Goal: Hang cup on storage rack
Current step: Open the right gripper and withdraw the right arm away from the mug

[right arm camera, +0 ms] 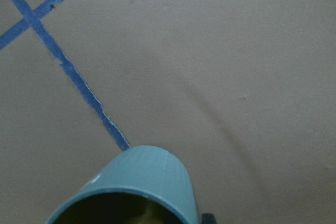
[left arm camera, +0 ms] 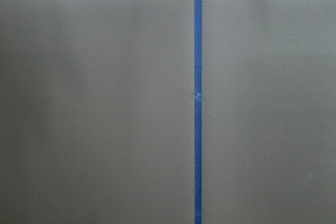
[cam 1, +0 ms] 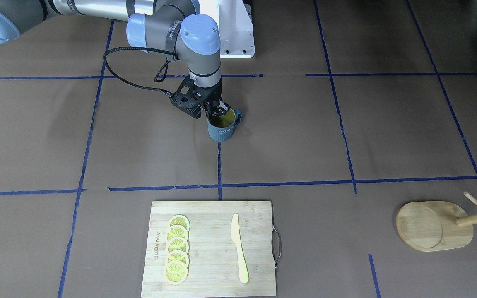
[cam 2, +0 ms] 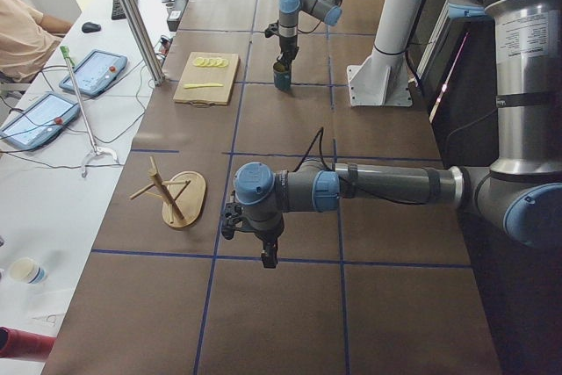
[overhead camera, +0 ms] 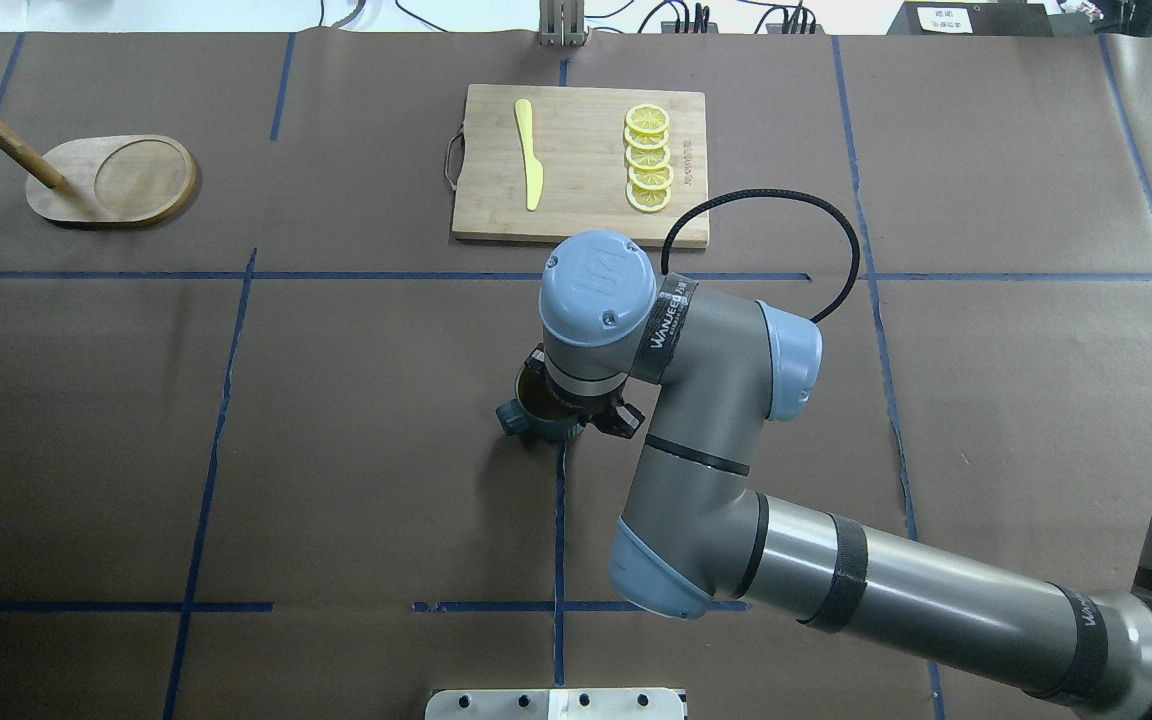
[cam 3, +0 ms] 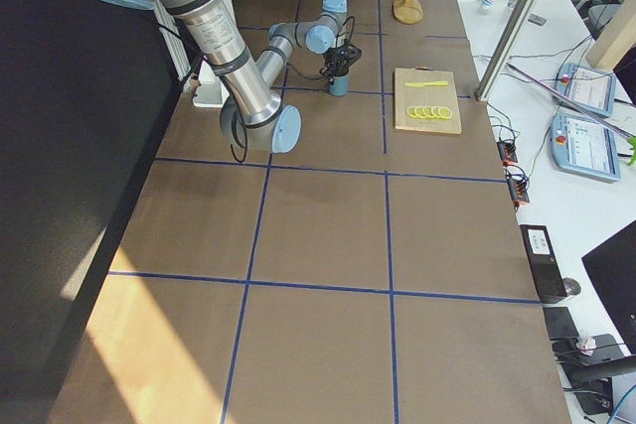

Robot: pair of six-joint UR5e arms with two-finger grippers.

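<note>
The dark teal cup (cam 1: 222, 125) with white "HOME" lettering stands near the table's middle, handle toward the robot's left. It also shows in the overhead view (overhead camera: 528, 412) and at the bottom of the right wrist view (right arm camera: 137, 184). My right gripper (cam 1: 218, 110) points down at its rim, fingers close together over the wall near the robot's side, and looks shut on it. The wooden storage rack (cam 1: 433, 225) stands far off on the robot's left (overhead camera: 111, 180). My left gripper (cam 2: 266, 257) hangs over bare table near the rack; I cannot tell whether it is open or shut.
A bamboo cutting board (cam 1: 259, 215) with several lemon slices (cam 1: 177, 248) and a yellow knife (cam 1: 238, 248) lies at the table's far side from the robot. Blue tape lines cross the brown table cover. The left wrist view shows only table and tape.
</note>
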